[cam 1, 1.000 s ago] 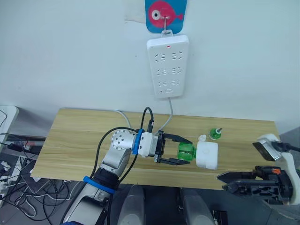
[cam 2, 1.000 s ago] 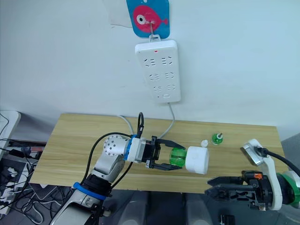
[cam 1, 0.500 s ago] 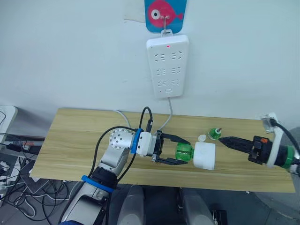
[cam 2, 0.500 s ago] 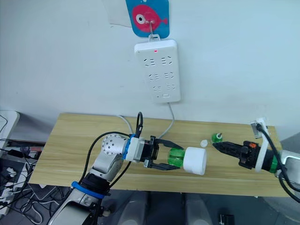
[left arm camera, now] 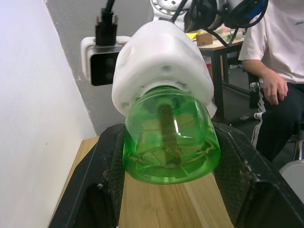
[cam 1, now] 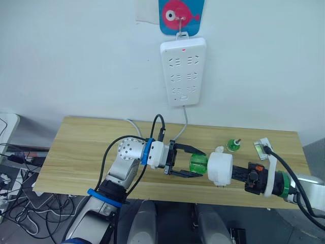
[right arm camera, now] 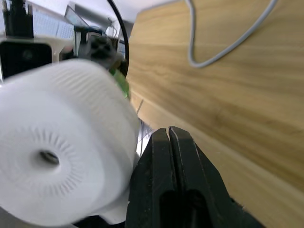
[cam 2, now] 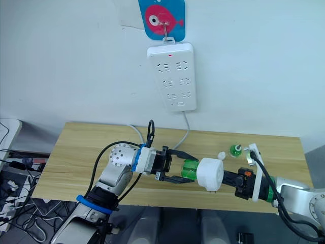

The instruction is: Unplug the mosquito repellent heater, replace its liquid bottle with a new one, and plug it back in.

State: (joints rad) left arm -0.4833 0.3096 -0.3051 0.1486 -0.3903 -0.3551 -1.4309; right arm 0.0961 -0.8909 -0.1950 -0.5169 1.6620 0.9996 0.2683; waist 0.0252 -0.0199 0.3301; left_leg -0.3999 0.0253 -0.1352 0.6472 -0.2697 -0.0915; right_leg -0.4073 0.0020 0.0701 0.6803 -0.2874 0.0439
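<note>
The white mosquito repellent heater (cam 1: 220, 169) is held in the air well above the table with a green liquid bottle (cam 1: 198, 164) screwed into it. My left gripper (cam 1: 203, 163) is shut on that bottle, one black finger on each side (left arm camera: 107, 185). From the right, my right gripper (cam 1: 235, 174) is shut with nothing between its fingers. Its tips (right arm camera: 168, 130) rest beside the heater's round vented top (right arm camera: 52, 161). A second small green bottle (cam 1: 233, 145) stands upright on the table behind, a small white cap (cam 1: 219, 149) beside it.
A long white power strip (cam 1: 183, 71) hangs on the wall from a fish-shaped hook (cam 1: 180, 11), its cable (cam 1: 184, 124) dropping to the wooden table (cam 1: 76, 152). A seated person (left arm camera: 280, 57) shows behind in the left wrist view. Cables lie on the floor at left.
My right arm has swung in from the lower right to the heater, and its gripper has gone from open to shut. The left gripper still holds the bottle in about the same place.
</note>
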